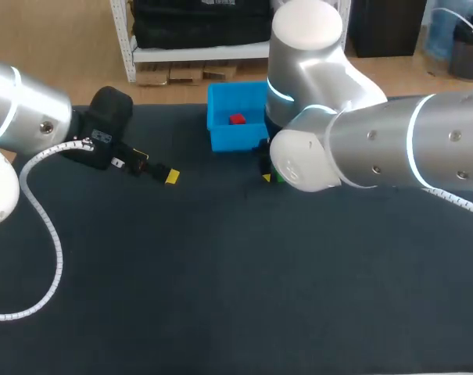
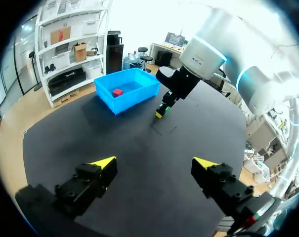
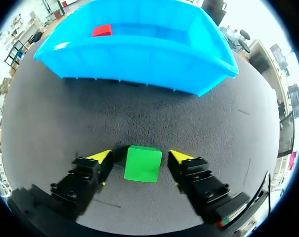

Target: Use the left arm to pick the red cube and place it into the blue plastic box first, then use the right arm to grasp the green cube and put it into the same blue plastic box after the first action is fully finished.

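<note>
Resting inside the blue plastic box (image 1: 232,139), one red cube (image 1: 237,119) is seen, lying on the box floor. One green cube (image 3: 143,163) is counted as well; it is set on the dark surface (image 1: 220,273) just in front of the box, apart from its front wall. One box, two cubes and two claws are counted in all.

The right claw (image 3: 141,158) is lowered around the green cube in front of the box. Its fingers are held moderately open, one on each side, and a narrow gap is seen between each yellow tip and the cube, so the cube is not gripped.

The left claw (image 2: 154,164) is kept well to the left of the box, with its fingers spread wide over bare surface.

From above, the right side of the box and most of the green cube are hidden by the right arm's bulk.
</note>
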Tool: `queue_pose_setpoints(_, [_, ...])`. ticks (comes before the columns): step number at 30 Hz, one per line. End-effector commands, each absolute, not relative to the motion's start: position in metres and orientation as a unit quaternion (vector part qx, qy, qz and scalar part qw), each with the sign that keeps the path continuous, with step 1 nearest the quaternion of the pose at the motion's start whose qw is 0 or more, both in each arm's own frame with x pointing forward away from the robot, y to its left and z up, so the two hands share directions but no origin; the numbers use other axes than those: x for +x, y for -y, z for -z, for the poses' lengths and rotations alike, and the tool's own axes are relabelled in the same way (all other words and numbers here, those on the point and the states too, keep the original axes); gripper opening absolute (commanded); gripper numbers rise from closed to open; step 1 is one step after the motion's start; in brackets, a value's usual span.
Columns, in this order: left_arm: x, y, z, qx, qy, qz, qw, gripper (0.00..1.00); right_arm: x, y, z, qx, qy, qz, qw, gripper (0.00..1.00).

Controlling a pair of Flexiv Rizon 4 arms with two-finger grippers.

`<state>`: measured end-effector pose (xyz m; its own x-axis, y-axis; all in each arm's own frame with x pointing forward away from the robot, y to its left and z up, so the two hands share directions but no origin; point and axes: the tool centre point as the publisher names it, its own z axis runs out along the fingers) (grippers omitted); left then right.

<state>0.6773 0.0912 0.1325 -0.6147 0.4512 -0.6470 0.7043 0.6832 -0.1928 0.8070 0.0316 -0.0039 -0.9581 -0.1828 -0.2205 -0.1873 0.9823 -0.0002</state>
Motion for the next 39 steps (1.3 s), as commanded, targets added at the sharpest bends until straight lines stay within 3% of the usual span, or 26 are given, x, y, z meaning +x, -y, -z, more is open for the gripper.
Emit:
queue_pose_setpoints(1, [0.676, -0.093, -0.132, 0.332, -0.869, 0.223, 0.29, 1.0, 0.808, -0.032, 0.005, -0.092, -0.99, -0.008, 0.111, 0.0])
queue_pose_setpoints(14, [0.676, -0.093, -0.132, 0.332, -0.869, 0.223, 0.29, 1.0, 0.809, -0.028, 0.0, -0.085, -0.99, -0.009, 0.115, 0.0])
queue_pose_setpoints(39, [0.676, -0.093, -0.132, 0.332, -0.869, 0.223, 0.29, 1.0, 0.798, -0.03, -0.106, -0.08, -0.976, -0.032, 0.198, 0.0])
